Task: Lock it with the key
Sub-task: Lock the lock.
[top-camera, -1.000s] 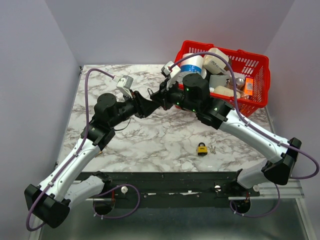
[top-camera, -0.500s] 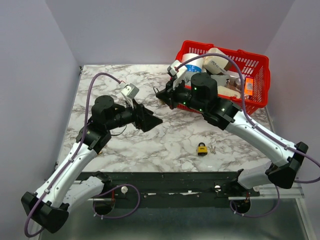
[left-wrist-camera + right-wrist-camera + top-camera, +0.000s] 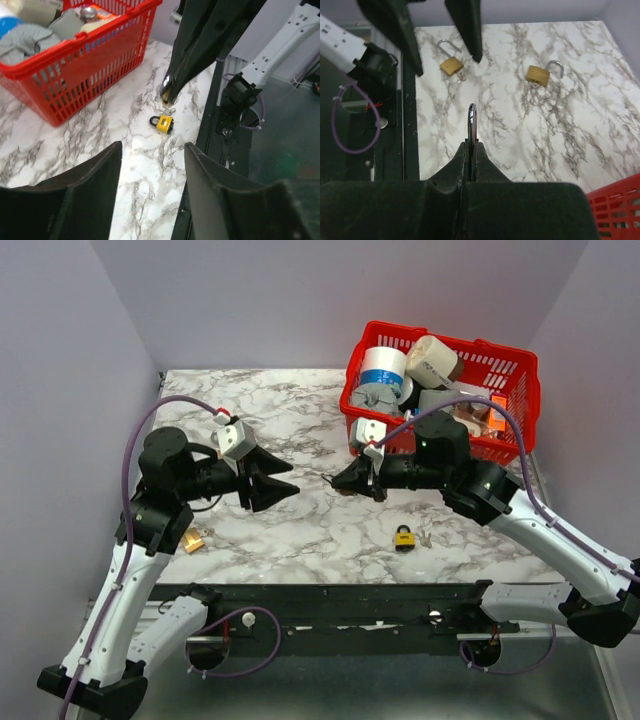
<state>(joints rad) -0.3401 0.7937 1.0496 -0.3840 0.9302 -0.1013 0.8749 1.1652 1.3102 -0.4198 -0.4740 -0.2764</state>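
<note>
One padlock [image 3: 472, 117] pinched, yellow padlock [image 3: 404, 537] untouched

Top view: red basket [image 3: 505, 447], upper right, holds tape roll [image 3: 383, 367] and boxes [image 3: 432, 358]; padlock lower centre; left wrist: left gripper [image 3: 152, 147] gapes, empty; right wrist: right gripper [image 3: 471, 146] clamps padlock mid-frame; brass padlocks [image 3: 538, 75] above.

Four padlocks, a brass padlock [image 3: 451, 65] and second brass padlock [image 3: 538, 75] ahead of the right gripper [image 3: 471, 147] jaws, a yellow padlock [image 3: 404, 537] behind them; one padlock [image 3: 472, 117] between them; one red basket [image 3: 490, 360]
</note>
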